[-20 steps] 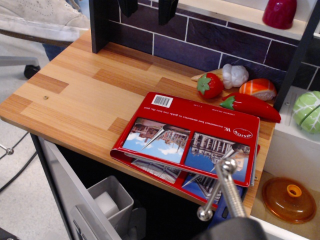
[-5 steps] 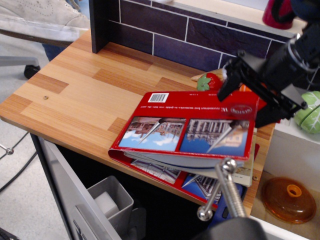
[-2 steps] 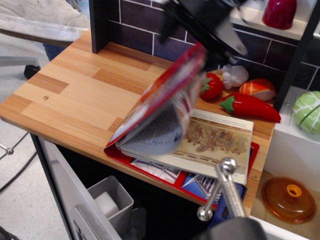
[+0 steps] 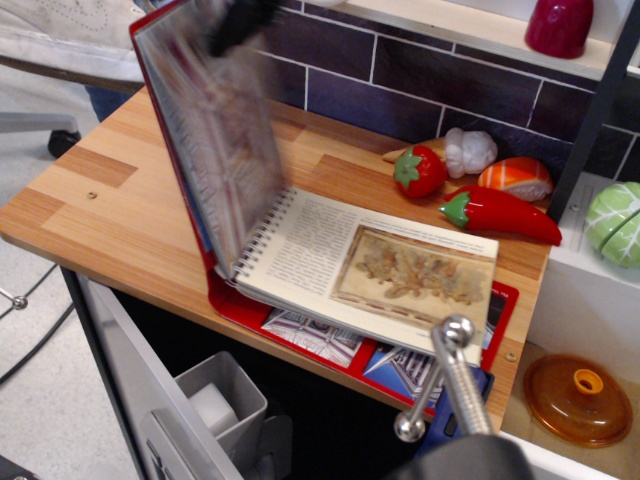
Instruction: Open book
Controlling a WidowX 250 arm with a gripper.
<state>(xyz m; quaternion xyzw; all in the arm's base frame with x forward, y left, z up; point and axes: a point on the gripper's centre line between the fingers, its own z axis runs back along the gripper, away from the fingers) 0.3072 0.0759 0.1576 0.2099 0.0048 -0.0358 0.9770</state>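
- Observation.image is my only view: the book (image 4: 330,260) lies open on the wooden worktop (image 4: 120,190), near its front edge, with part of it hanging over that edge.
- I see the red cover (image 4: 205,130) and a sheaf of pages lifted nearly upright on the left side, blurred by motion, leaning slightly toward the left.
- The spiral binding (image 4: 262,235) runs along the fold between the raised leaves and the flat ones.
- The flat right-hand page (image 4: 400,265) is white, with small printed text down its left part and a brownish framed picture on its right part; I cannot read the text at this size.
- Below the flat pages I see a red glossy back cover (image 4: 500,300), with blue and white photos (image 4: 310,335) printed on it.
- The tool (image 4: 240,20) is a dark blurred shape at the top edge of the raised cover; I cannot tell whether it is clamped on the cover or open.
- Behind the book, against the tiled wall, lie a toy strawberry (image 4: 418,170), a garlic bulb (image 4: 468,150), a piece of sushi (image 4: 515,178) and a red chili (image 4: 500,213), the chili nearest the book's far right corner.
- No brand or label is legible to me in this frame.
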